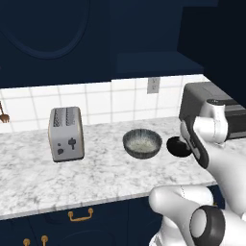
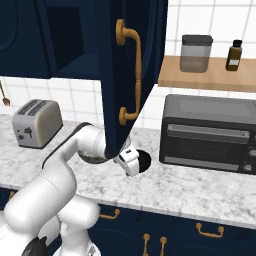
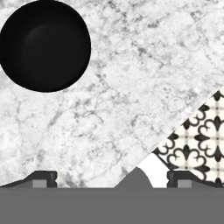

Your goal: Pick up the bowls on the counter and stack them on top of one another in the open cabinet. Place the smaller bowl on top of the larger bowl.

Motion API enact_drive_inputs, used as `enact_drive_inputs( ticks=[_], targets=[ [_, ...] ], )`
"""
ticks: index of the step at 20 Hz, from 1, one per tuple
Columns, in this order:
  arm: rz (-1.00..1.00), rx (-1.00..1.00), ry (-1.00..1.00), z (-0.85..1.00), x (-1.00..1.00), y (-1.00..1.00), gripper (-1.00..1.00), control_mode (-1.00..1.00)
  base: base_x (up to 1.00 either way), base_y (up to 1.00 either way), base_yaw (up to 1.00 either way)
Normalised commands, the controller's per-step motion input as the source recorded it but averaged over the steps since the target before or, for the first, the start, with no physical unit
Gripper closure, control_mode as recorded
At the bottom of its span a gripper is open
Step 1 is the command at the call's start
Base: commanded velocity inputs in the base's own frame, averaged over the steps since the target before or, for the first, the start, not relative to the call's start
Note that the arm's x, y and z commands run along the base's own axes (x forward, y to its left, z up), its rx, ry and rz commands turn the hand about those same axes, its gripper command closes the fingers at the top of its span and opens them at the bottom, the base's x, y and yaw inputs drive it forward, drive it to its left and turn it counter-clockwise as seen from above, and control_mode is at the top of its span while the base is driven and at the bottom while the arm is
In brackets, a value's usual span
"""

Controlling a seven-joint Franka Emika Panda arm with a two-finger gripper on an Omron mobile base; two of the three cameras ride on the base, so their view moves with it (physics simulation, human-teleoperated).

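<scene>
Hovering: fingers (image 3: 112, 179) spread, empty, pointing down at desk (image 3: 131, 78)
Smaller bowl (image 3: 45, 45): apart, up-left of fingers
Desk edge: beside right finger

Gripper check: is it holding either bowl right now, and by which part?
Nothing is held. The gripper is open over bare counter, with the smaller bowl lying apart from its fingertips and the larger bowl untouched.

White square tiles (image 1: 91, 101) cover the wall, with a socket (image 1: 153, 84) set in them. A wooden shelf (image 2: 210, 75) hangs above a dark toaster oven (image 2: 210, 135). Patterned floor tiles (image 3: 199, 140) show beside the jaws.
</scene>
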Motion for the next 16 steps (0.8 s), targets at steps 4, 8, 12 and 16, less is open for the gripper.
enact_drive_inputs(
  ticks=[4,8,12,16],
  targets=[
    [-0.07,0.01,0.0,-0.18,0.25,-0.2,-1.0,-1.0,0.0,0.0,0.0],
    [-0.02,0.0,0.0,-0.24,0.48,0.0,-1.0,-1.0,0.0,0.0,0.0],
    [0.0,0.0,0.0,-0.26,0.52,0.0,-1.0,-1.0,0.0,0.0,0.0],
    [0.0,0.05,0.0,-0.29,0.27,-0.14,-1.0,-1.0,0.0,0.0,0.0]
  ],
)
